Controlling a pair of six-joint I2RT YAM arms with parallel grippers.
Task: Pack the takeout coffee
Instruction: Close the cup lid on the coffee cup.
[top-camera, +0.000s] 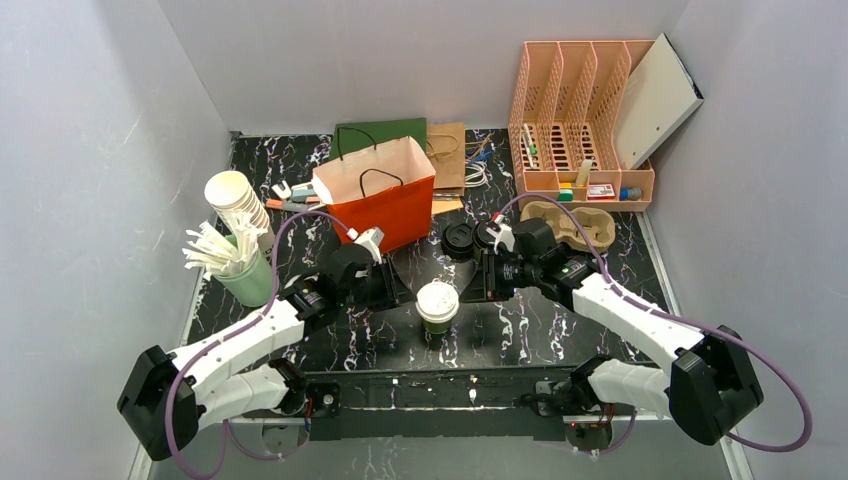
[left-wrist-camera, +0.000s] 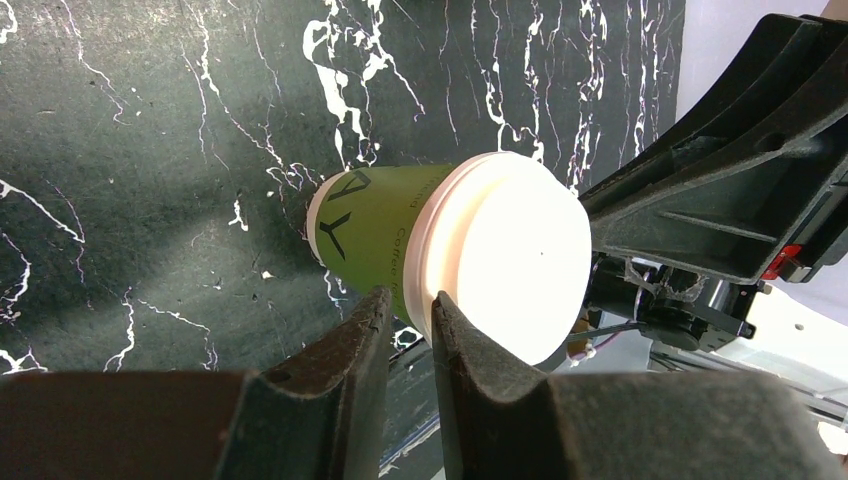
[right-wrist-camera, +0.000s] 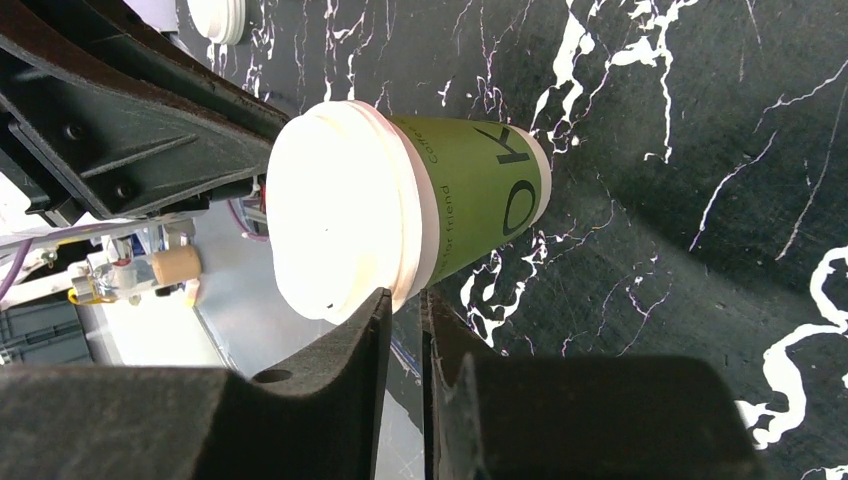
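Left gripper is sitting closest to its lens, fingers pulled nearly together with only a thin slit; right gripper is showing the same. Both slits are lining up with the rim of the white lid, so I'm not able to tell whether they're pinching it or hanging clear. I'm seeing the takeout coffee standing upright mid-table on the black marble top, between the two grippers. Bare marble is lying open in front of it toward the arm bases. The orange bag is standing mouth-up behind-left, with black lids just behind, and the grey walls are boxing in both sides. The green cup wall is reading "AY" and "Coffee" from the left wrist, "OK" and "friend" from the right.
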